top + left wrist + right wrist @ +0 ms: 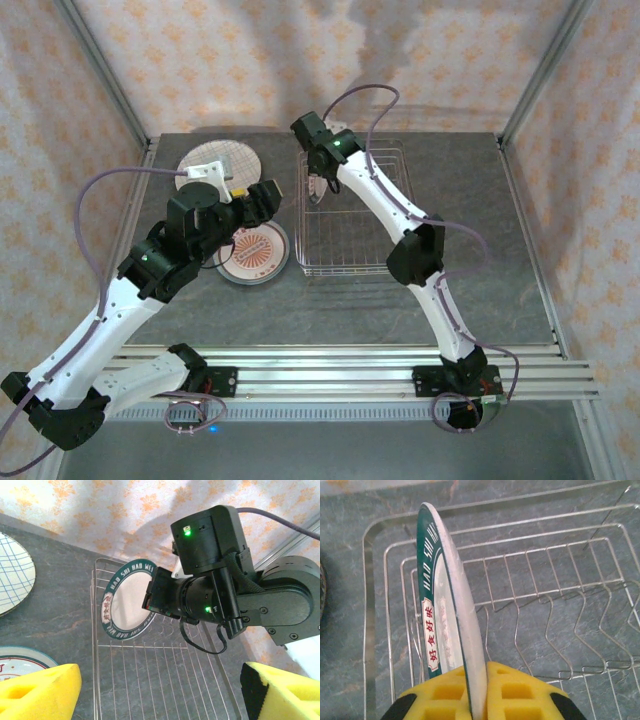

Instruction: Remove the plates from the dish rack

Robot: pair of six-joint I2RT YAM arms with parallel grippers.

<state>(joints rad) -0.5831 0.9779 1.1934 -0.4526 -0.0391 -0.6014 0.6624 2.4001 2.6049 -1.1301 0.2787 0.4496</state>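
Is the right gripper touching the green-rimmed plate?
Touching. In the right wrist view the right gripper pinches the green-rimmed plate between its yellow pads.

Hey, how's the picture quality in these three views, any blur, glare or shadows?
Top external: even light, soft arm shadows on the back curtain. Left wrist: yellow fingertips at the bottom edge look soft, the green-rimmed plate sharp. Right wrist: that plate's edge blurs near the lens, while the dish rack wires are crisp.

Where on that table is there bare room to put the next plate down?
Widest bare patch: table right of the dish rack. Also the near strip before the rack. Left of it is crowded: plaid plate, red-rimmed plate and the left arm.
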